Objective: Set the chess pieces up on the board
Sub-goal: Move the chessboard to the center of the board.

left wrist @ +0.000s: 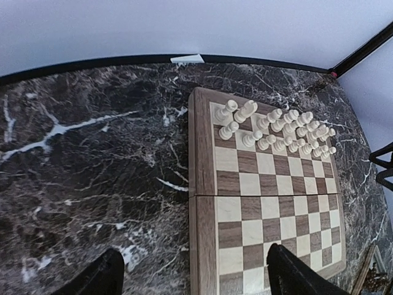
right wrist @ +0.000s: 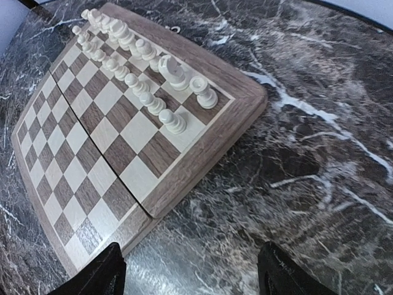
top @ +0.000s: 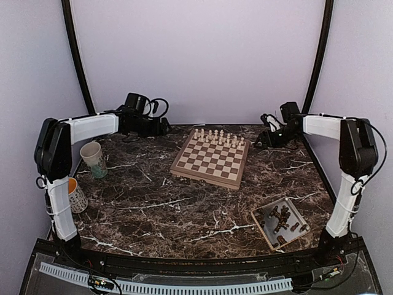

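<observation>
The dark side's setup has not started. The dark chess pieces [top: 276,220] lie heaped in a beige tray [top: 263,229] at the near right of the worktop [top: 153,203]. The board [top: 212,163], at far centre, carries only cream chessmen [top: 218,136] on its two far rows. The left claw [left wrist: 193,276] and right claw [right wrist: 190,273] hang wide and empty, one to either side of the board's far edge. Next, both claws likely must close in on the board's left and right edges.

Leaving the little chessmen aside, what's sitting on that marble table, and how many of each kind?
Chessboard: 1
Tray: 1
Cups: 2
Total: 4
</observation>
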